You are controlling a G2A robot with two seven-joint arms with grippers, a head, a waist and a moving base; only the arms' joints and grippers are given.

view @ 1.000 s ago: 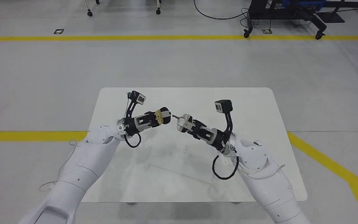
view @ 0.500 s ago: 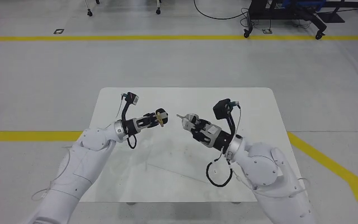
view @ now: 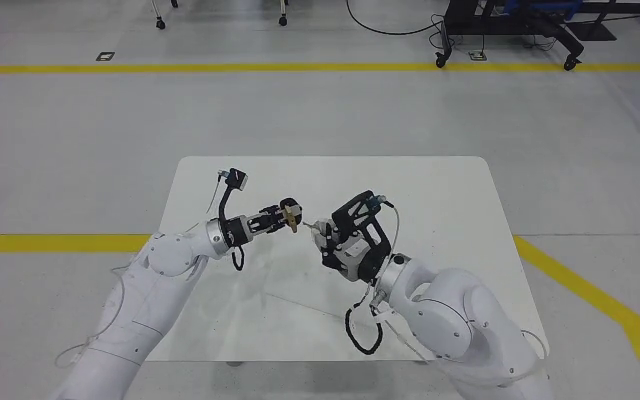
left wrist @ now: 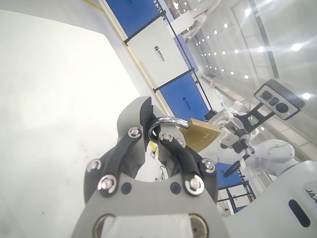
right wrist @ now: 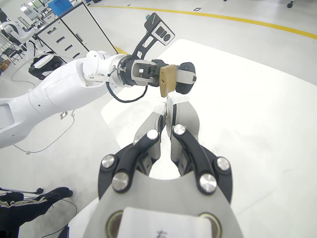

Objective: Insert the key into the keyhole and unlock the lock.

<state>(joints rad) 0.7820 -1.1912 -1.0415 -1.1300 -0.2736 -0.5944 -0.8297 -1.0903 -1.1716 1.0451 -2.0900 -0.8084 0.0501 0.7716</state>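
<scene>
key (right wrist: 169, 115) sits pinched between the closed fingers of the right pincer (right wrist: 171, 106), its tip poking out ahead. just beyond that tip is the brass lock (right wrist: 167, 80), keyhole face toward the right pincer, its shackle clamped in the left pincer (left wrist: 156, 127). both are held above the white counter (right wrist: 247, 100).

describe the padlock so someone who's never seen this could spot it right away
Look over the middle of the white table, where the two arms meet. The left gripper holds the padlock in the air by its silver shackle. It is the only brass-coloured thing there, its keyhole end turned toward the key in the right gripper.
</scene>
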